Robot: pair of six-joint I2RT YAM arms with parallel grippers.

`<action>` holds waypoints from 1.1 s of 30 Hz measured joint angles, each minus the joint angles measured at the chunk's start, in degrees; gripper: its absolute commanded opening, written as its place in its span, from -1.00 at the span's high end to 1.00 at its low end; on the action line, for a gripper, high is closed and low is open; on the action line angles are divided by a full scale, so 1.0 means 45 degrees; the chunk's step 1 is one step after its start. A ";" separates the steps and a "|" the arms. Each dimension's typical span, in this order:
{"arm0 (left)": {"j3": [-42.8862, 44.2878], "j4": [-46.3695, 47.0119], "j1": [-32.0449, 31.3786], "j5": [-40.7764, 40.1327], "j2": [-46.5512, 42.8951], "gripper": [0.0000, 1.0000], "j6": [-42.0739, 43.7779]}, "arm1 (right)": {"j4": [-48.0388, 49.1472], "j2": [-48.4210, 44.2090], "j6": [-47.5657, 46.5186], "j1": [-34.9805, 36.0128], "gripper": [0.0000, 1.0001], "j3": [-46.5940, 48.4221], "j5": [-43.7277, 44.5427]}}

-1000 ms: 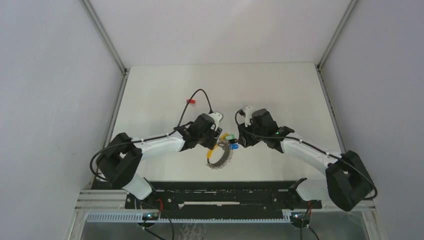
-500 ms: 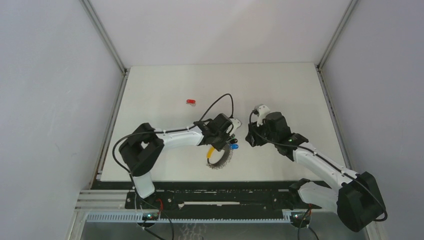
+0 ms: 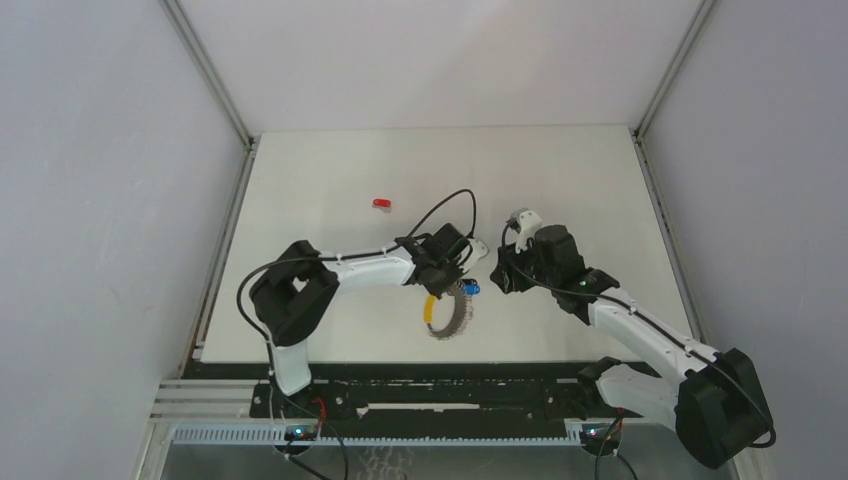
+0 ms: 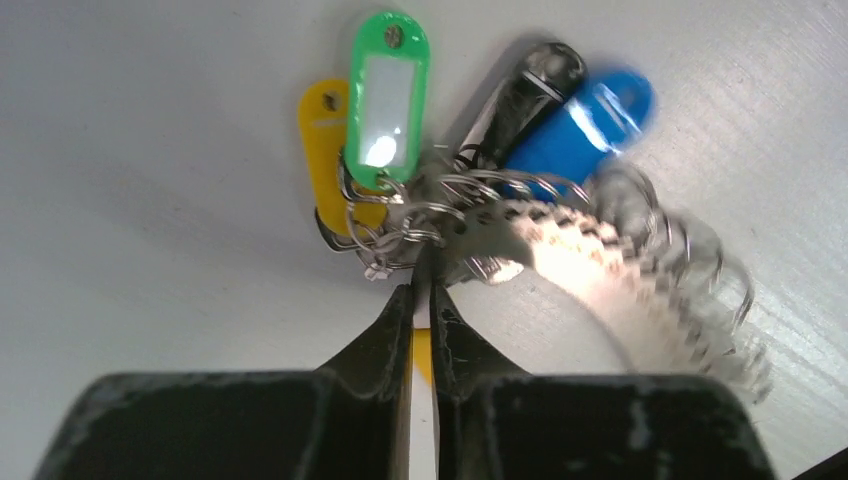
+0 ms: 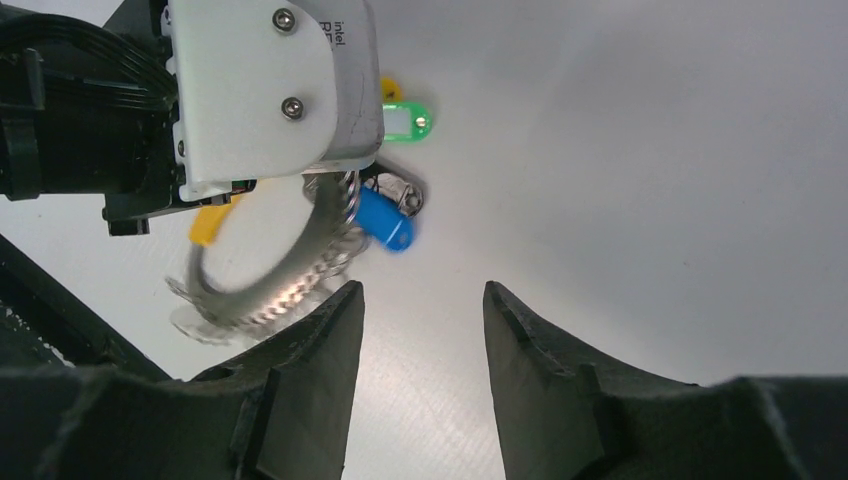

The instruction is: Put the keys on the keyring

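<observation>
Keys [image 4: 388, 100] (green, yellow, blue) bunched just beyond left gripper [image 4: 420, 285] tips, which pinch keyring [image 4: 600, 270] wire. Right gripper [image 5: 424, 300] spread, holding nothing. Light, floppy, prob. slippery – I'd grip plastic heads. Red key [image 3: 381, 202] well apart.

White table [image 3: 560, 170], grey walls [image 3: 100, 200]

The white table [image 3: 560, 170] carries a red key [image 3: 381, 203], well apart from the keyring [image 3: 447, 318].

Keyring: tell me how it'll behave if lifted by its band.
Probably floppy overall: the keys join the keyring through loose small rings, so they would likely swing. The thin metal band looks slippery between the left fingers, so it may pivot.
</observation>
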 measured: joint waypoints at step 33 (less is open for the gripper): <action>-0.6411 0.5615 0.0777 0.1423 -0.6499 1.00 0.2696 | 0.3716 0.1307 -0.4109 0.2157 0.17 -0.1243 -0.4668</action>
